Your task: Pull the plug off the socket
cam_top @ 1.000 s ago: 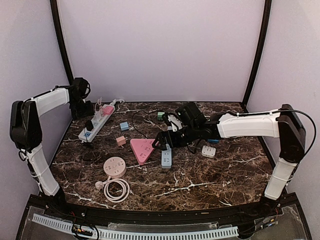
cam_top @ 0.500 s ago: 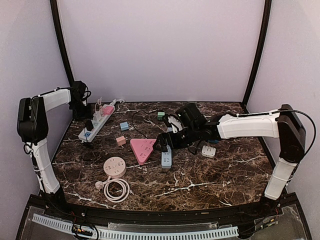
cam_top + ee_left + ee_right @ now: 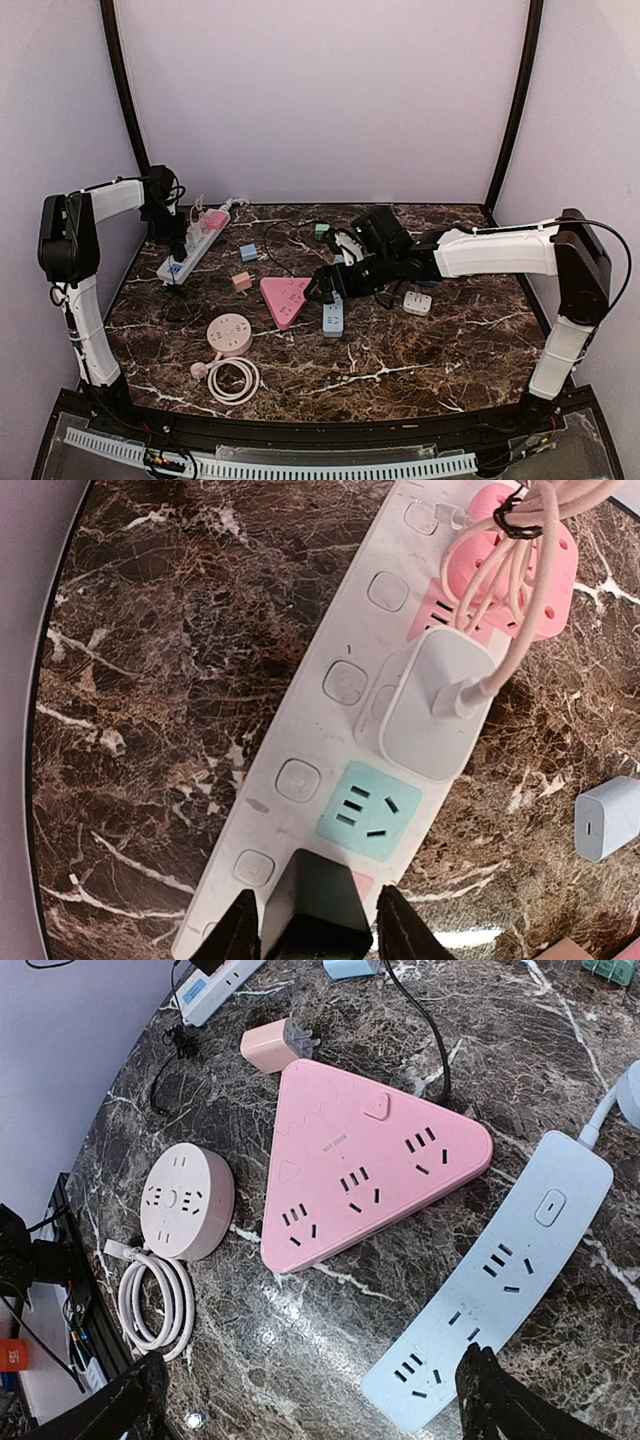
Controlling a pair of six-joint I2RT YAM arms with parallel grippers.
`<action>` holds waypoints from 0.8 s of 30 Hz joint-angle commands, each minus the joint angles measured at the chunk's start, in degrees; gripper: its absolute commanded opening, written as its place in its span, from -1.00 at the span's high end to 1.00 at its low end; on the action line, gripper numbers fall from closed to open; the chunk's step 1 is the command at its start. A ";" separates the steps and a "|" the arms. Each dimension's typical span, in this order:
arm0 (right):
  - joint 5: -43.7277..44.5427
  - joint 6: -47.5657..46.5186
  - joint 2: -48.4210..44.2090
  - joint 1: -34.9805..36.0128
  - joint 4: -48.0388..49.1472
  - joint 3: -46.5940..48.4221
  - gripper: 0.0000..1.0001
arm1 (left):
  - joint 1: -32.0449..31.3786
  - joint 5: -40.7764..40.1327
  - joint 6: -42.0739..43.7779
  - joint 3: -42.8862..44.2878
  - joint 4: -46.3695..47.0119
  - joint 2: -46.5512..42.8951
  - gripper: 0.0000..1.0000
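We judge the small black box-shaped plug (image 3: 315,928), seated in the long white plastic power strip (image 3: 330,680), rigid and tight-fitting; the left gripper (image 3: 315,905) straddles its flat sides, the proper hold, though we cannot confirm contact

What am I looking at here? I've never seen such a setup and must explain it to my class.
Two robot arms are bolted to a marble table. The wide picture comes from a fixed camera above; the other two from a camera on each wrist. On the table lie a white power strip, a pink triangular socket, a blue strip, a round socket and a coiled cable. The left pincer has its fingers either side of a black plug seated in the white strip; whether it squeezes it, I cannot tell. The right pincer hangs open and empty above the pink and blue sockets.
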 commanded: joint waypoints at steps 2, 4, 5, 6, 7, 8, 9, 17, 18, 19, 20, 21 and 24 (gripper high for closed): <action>-1.12 -0.41 1.56 -0.47 2.24 1.46 -0.94 | -0.10 -0.13 0.51 -1.20 -2.94 -0.38 0.25; -1.48 -0.32 2.04 -0.47 2.25 2.03 -0.94 | -0.37 -0.69 0.58 -1.80 -2.92 -0.39 0.25; -1.65 -0.30 2.14 -0.47 2.26 2.23 -0.94 | -0.48 -0.99 0.58 -1.93 -2.91 -0.39 0.26; -1.67 -0.26 2.26 -0.47 2.32 2.35 -0.94 | -0.60 -1.66 0.58 -2.17 -2.87 -0.39 0.26; -1.68 -0.24 2.34 -0.47 2.37 2.44 -0.94 | -0.73 -1.88 0.47 -2.21 -2.92 -0.37 0.28; -1.72 -0.20 2.37 -0.47 2.45 2.47 -0.94 | -0.81 -1.79 0.49 -2.30 -2.96 -0.38 0.31; -1.82 -0.16 2.44 -0.47 2.62 2.55 -0.94 | -0.92 -1.63 0.49 -2.36 -3.06 -0.35 0.32; -3.12 0.28 3.42 -0.47 3.68 3.20 -0.94 | -2.11 -2.69 0.61 -2.80 -3.96 0.24 0.26; -3.25 0.25 3.43 -0.47 3.86 3.32 -0.94 | -2.16 -2.83 0.55 -2.83 -4.32 0.29 0.25; -3.33 0.15 3.56 -0.47 3.86 3.45 -0.94 | -2.20 -3.00 0.43 -2.85 -4.41 0.30 0.24; -3.36 0.01 3.74 -0.47 3.65 3.79 -0.95 | -2.23 -3.03 0.35 -2.95 -4.60 0.31 0.24; -3.37 -0.12 3.89 -0.47 3.28 4.17 -0.94 | -2.27 -2.98 0.29 -3.17 -4.73 0.31 0.25; -4.00 -0.51 4.41 -0.47 2.09 5.23 -0.95 | -2.34 -3.00 -0.12 -3.56 -5.97 0.10 0.37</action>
